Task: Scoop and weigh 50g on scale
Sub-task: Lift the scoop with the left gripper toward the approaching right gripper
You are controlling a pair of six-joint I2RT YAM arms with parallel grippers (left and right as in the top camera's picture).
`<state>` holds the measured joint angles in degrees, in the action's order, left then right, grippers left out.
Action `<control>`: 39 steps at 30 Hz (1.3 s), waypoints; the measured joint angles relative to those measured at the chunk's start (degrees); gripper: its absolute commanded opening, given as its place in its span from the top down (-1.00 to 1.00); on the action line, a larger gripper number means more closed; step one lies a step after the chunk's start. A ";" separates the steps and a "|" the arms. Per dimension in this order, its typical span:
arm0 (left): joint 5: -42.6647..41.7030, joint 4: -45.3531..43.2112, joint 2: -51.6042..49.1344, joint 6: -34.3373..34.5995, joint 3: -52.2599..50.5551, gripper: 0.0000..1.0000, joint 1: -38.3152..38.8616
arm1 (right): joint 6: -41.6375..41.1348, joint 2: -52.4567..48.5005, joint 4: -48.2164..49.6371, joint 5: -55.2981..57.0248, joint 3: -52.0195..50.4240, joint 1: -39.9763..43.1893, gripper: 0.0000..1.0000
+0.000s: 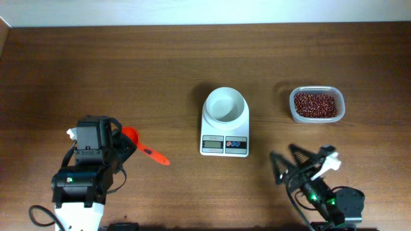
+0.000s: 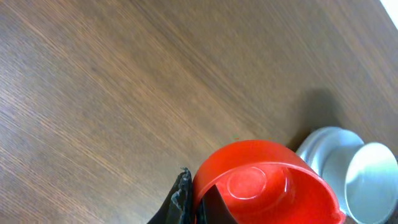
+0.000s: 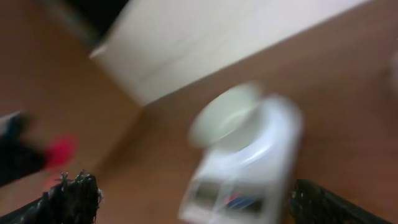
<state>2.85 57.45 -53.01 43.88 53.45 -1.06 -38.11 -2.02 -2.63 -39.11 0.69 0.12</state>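
The task is only just getting under way. No beans are showing on the scale: its round white bowl is sitting empty on top, so all of the scooping and weighing is left to do. What looks done is the pick-up of the tool. The left arm is reaching from the near left corner of the bench, and its jaws are pressed together on what looks like the wall of the orange scoop, one finger inside the cup and one outside. The handle is pointing away towards the scale. The cup is showing bare plastic inside, with nothing loaded. The scoop is lifted clear off the bench.

The right arm is moving at the near right, its jaws spread wide and gripping nothing, well apart from both scale and beans.

The beans are lying in a clear tub at the far right, just beside the scale and on the opposite side from the scoop. They are forming a loose, fairly level heap of small dark reddish-brown grains filling most of the tub. The scale is standing at mid-bench with its display and coloured buttons facing the robot; the reading is too small to make out.
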 measured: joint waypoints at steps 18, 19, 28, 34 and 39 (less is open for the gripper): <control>-8.70 4.85 -6.43 24.09 0.00 1.00 4.26 | -21.18 -0.11 7.72 -21.03 -0.09 -0.02 -1.00; -8.72 4.81 -6.97 25.00 0.00 1.00 5.51 | -22.95 -0.11 8.81 -21.00 -0.09 -0.02 -1.00; -6.43 2.78 -10.47 37.94 0.00 1.00 18.08 | -31.36 -2.73 10.03 -16.17 -0.09 -5.64 -1.00; -5.16 1.25 -10.49 40.19 0.00 1.00 20.57 | -31.12 -11.28 13.94 -7.72 0.35 -14.53 -0.98; -4.72 1.22 -10.54 40.96 0.00 1.00 20.57 | -22.03 -27.89 16.31 -1.84 5.86 -21.24 -0.98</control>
<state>-1.87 58.67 -63.55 84.84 53.45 19.51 -60.14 -29.91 13.67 -40.95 6.55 -21.12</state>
